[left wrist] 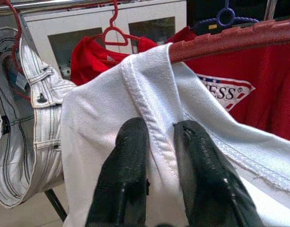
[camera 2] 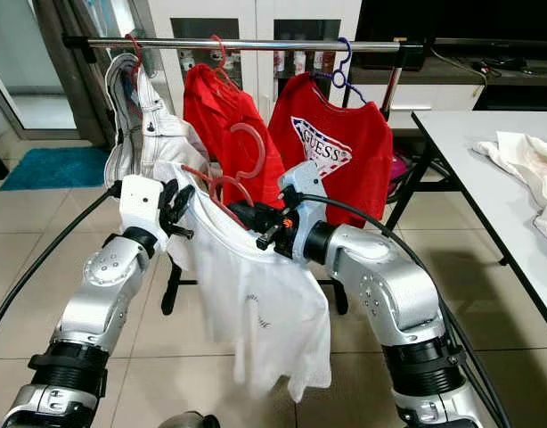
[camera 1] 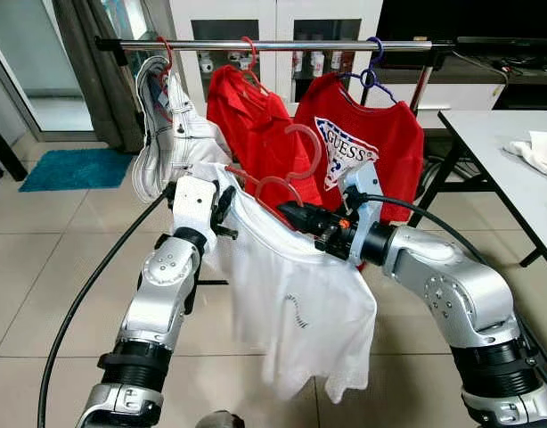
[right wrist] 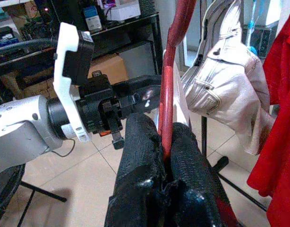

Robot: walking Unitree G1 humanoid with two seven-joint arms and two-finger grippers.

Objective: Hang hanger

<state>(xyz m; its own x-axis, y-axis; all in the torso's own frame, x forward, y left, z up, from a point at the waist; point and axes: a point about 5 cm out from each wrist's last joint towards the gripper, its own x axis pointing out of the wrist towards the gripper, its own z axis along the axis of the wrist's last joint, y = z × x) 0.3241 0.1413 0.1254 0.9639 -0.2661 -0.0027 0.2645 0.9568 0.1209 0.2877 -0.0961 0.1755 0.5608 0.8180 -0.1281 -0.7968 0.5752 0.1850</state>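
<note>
Right claw [camera 1: 287, 212] clamped on the red hanger [camera 1: 296, 165]; left claw [left wrist: 157, 142] pinched on the white shirt [camera 1: 291, 294] collar, both below the rail [camera 1: 282, 45]. Lift together, hook level, and seat it on the rail between the two red shirts.

The red hanger [camera 1: 296, 174] is largely covered by the white shirt [camera 1: 296, 303] draped over it, so its lower bar and left end cannot be seen, and the right gripper [camera 1: 287, 212] hides the part it clamps. The left gripper [camera 1: 227, 207] has its fingertips on the outside of the shirt's collar, and a finger's end can be made out in the head views. The cloth [camera 1: 539, 150] on the table [camera 1: 487, 156] is cut off by the picture's right edge.
</note>
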